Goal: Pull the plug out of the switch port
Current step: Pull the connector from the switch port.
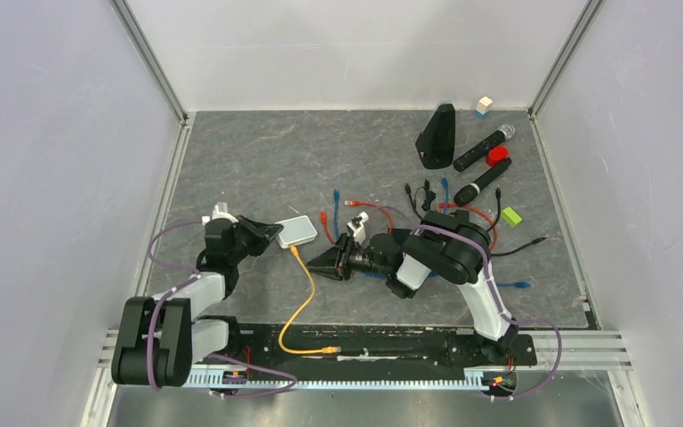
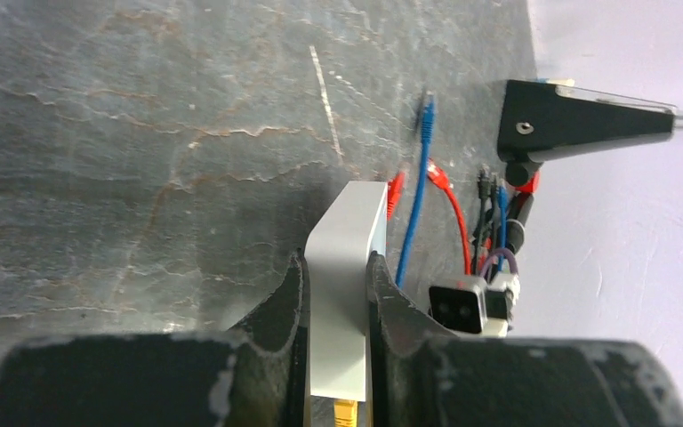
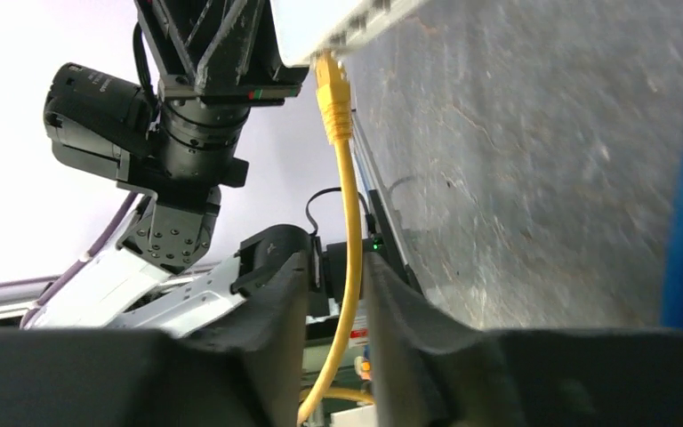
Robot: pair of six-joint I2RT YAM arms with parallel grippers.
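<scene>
Overhead view of a grey stone-patterned table (image 1: pixel 258 160) with two robot arms mounted at its near edge.

Nearest the bases, the free end of a yellow cable (image 1: pixel 307 294) lies along the black rail. The cable runs away from the bases in a curve towards the middle of the table.

The right gripper (image 1: pixel 325 263) lies low on its side and points left at the cable. In the right wrist view its two fingers (image 3: pixel 285 294) stand narrowly apart with the cable passing between them. The cable rests against one finger and a gap shows on the other side, so it is enclosed but not clamped.

Just beyond, the yellow plug (image 3: pixel 332 89) sits in a port on the near edge of the white switch (image 1: pixel 296 230).

The left gripper (image 1: pixel 262 233) reaches in from the left. Its fingers are pressed against both flat faces of the switch, holding it firmly.

Farther back, short red leads (image 1: pixel 327 222) and blue leads (image 1: pixel 337 197) lie scattered right of the switch.

In the far right corner are two black microphones (image 1: pixel 484 147), a black wedge-shaped stand (image 1: pixel 437 135), a red disc (image 1: pixel 497 155), a green block (image 1: pixel 510 216) and a small white cube (image 1: pixel 485 105).
</scene>
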